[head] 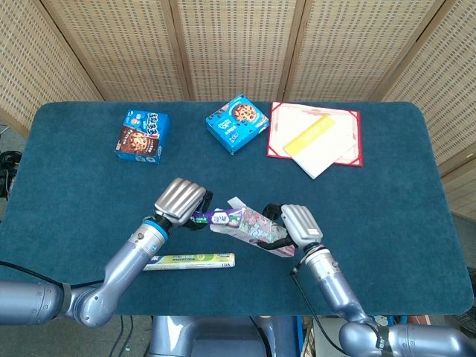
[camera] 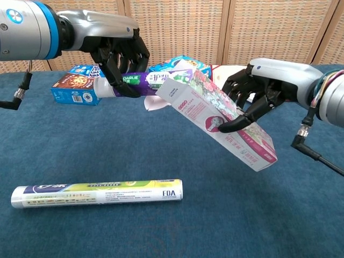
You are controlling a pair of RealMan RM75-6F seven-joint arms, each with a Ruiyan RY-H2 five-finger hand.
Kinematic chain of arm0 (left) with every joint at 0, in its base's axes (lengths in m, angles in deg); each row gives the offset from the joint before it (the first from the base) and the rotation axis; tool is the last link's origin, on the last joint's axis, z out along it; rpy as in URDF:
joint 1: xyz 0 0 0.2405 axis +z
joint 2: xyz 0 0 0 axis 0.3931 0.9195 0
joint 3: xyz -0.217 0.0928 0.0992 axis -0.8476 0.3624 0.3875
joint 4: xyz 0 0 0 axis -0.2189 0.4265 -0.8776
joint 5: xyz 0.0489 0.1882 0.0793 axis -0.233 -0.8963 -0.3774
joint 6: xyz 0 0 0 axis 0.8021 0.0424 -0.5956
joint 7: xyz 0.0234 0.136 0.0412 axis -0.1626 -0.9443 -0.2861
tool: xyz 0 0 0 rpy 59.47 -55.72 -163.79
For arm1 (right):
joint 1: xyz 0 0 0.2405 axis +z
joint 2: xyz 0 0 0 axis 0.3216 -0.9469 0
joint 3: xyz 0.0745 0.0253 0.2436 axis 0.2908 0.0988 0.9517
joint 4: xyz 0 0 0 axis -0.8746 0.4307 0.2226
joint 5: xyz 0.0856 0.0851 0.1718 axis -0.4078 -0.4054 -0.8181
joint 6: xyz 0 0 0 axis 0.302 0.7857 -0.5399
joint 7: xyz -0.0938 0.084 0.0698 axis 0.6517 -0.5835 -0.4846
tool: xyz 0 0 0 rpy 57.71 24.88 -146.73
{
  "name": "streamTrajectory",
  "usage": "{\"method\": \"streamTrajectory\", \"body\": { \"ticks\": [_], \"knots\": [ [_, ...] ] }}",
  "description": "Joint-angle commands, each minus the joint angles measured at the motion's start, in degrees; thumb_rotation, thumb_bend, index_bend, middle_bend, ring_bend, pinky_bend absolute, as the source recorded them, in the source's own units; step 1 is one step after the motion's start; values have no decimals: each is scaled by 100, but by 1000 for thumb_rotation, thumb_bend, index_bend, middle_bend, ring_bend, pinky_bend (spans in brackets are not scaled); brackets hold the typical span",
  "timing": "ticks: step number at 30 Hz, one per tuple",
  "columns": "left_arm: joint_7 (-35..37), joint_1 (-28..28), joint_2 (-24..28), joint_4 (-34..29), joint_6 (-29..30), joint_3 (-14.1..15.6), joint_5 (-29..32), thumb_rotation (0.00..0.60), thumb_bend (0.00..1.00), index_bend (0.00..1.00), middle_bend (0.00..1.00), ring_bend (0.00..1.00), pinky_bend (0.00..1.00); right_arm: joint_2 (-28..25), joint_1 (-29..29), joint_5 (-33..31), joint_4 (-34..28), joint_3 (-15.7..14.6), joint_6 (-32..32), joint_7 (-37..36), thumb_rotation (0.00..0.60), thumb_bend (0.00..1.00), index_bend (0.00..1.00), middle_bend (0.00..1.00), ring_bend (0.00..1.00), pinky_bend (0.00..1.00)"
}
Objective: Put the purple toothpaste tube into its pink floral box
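Observation:
My left hand point(camera: 119, 54) point(head: 181, 201) grips the purple toothpaste tube point(camera: 141, 81) point(head: 216, 217) near its white cap end, holding it level above the table. The tube's far end meets the open flap end of the pink floral box point(camera: 221, 119) point(head: 257, 227). My right hand point(camera: 259, 90) point(head: 296, 222) holds that box from above, tilted down toward the right. How far the tube's tip sits inside the box mouth is hidden by the flaps.
A long green and white tube point(camera: 98, 193) point(head: 188, 261) lies on the blue table point(head: 387, 216) near the front left. Two blue cookie boxes point(head: 142, 136) point(head: 236, 123) and a red folder point(head: 315, 137) with papers sit at the back.

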Motion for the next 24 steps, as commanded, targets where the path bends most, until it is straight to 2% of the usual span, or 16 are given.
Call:
{"method": "streamTrajectory", "body": {
  "ticks": [1,16,24],
  "knots": [
    [-19,-43,-66,-3,67,-25,29,600,370,844,646,532,502,-80,-38,12,10,-4,-13,-41,600,119,579,528,437,543],
    [127,-20,-91,-1,203,-54,-76,600,370,844,646,532,501,-181,-63,115,111,-73,201,-303,600,119,579,527,437,543],
    [232,-37,19,-80,146,-137,81,600,370,844,646,532,501,-175,-57,168,119,-96,218,-316,600,118,579,527,437,543]
  ]
}}
